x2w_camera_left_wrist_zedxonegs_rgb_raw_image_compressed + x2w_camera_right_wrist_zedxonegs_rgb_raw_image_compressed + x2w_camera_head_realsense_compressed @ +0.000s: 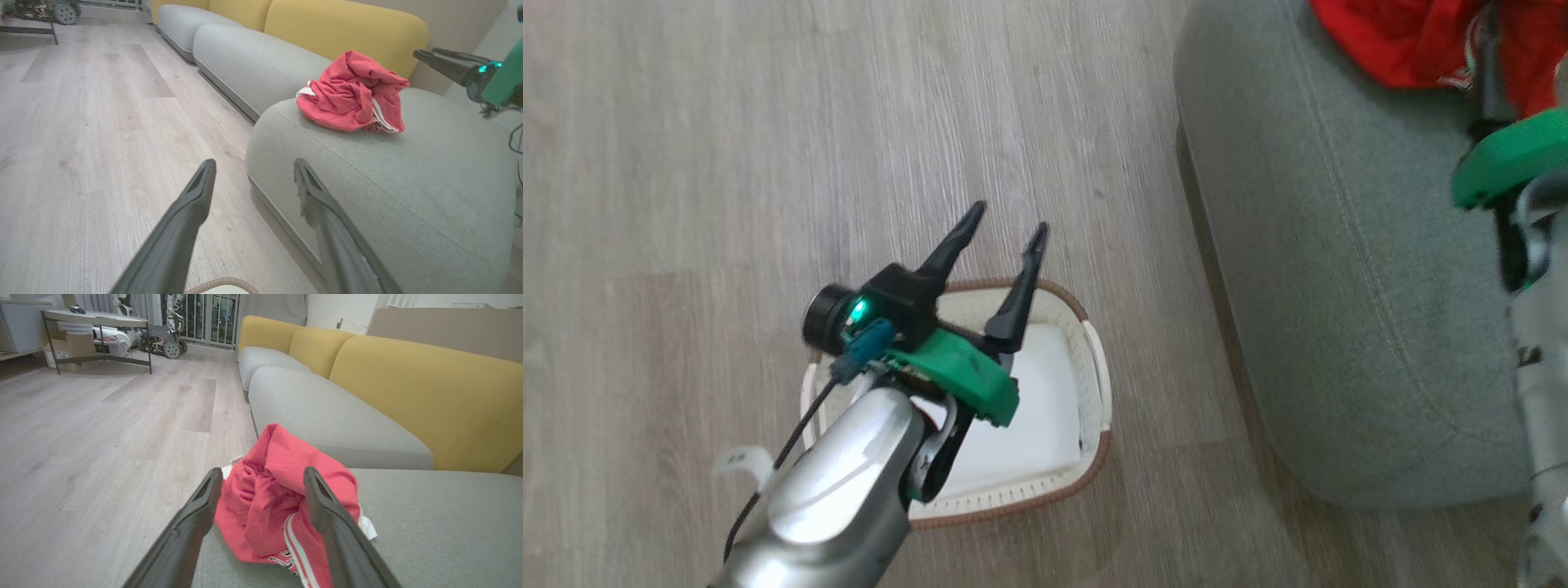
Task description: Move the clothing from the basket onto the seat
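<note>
Over the small white perforated plastic basket [1097,359] with the brown braided rim, the left gripper [1006,224] hung with its two dark fingers spread wide. Right gripper [263,473] was splayed apart too, gripping nothing, pointed at the crumpled bright red clothing [265,498] with white stripes. That pile sat on the big grey-green fabric sofa seat [429,522], near its edge, and the seat stood close to the basket on the pale wood floor [727,163].

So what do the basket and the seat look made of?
The basket: probably white plastic, smooth, with small slots along the wall; its brown rim looks braided. The seat: matte grey-green woven fabric, with a stitched seam.
</note>
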Robot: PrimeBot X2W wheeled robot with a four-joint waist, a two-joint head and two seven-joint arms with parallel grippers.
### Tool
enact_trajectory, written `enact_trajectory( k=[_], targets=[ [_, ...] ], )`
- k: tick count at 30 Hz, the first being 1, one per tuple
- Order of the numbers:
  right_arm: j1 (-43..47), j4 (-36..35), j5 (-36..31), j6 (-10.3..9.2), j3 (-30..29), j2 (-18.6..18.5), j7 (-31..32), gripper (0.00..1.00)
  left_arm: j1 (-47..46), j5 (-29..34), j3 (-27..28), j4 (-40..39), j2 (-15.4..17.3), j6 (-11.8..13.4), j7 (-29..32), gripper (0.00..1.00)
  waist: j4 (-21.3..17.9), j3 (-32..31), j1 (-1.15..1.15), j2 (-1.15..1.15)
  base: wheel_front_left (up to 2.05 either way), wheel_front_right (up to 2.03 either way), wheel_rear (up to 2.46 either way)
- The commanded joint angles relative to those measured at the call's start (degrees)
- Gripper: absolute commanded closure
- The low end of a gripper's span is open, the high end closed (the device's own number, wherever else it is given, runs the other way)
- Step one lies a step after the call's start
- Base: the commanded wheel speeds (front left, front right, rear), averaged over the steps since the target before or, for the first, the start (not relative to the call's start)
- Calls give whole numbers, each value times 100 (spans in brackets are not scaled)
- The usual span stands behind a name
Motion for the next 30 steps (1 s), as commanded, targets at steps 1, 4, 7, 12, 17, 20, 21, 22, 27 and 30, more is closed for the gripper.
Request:
enact_trajectory(
  k=[1, 4, 7, 12, 17, 20, 21, 22, 27, 30],
  targets=[
    [64, -228, 106, -2, 172, 54, -53, 0, 14, -65, 282, -196, 49, 82, -53, 0, 86, -269, 0, 0, 0, 0, 0],
    [271, -355, 314, -2, 404, 128, -53, 0, 258, -115, 504, -353, 47, 170, -54, 0, 195, -487, 0, 0, 0, 0, 0],
    [501, -515, 459, -2, 569, 197, -53, 0, 512, -107, 676, -459, 93, 236, -54, 0, 317, -656, 0, 0, 0, 0, 0],
    [957, -879, 584, -2, 741, 441, -53, 0, 905, -55, 962, -583, 234, 371, -55, 0, 521, -885, 0, 0, 0, 0, 0],
    [1506, -1336, 597, -2, 865, 738, -53, 0, 1334, -15, 1268, -711, 347, 500, -55, 0, 718, -1121, 0, 0, 0, 0, 0],
    [1856, -1585, 608, -2, 893, 885, -53, 0, 1586, 45, 1439, -810, 412, 580, -55, 0, 820, -1256, 0, 0, 0, 0, 0],
    [1967, -1662, 616, -2, 895, 926, -53, 0, 1673, 69, 1497, -847, 429, 614, -55, 0, 848, -1294, 0, 0, 0, 0, 0],
    [1967, -1662, 616, -2, 895, 926, -53, 0, 1673, 69, 1497, -847, 429, 614, -55, 0, 848, -1294, 0, 0, 0, 0, 0],
    [2472, -2012, 620, -2, 937, 1050, -53, 0, 2129, 167, 1844, -1024, 503, 779, -55, 0, 944, -1469, 0, 0, 0, 0, 0],
    [2747, -2187, 618, -2, 990, 1077, -53, 0, 2413, 218, 2065, -1140, 523, 844, -55, 0, 971, -1557, 0, 0, 0, 0, 0]
  ],
)
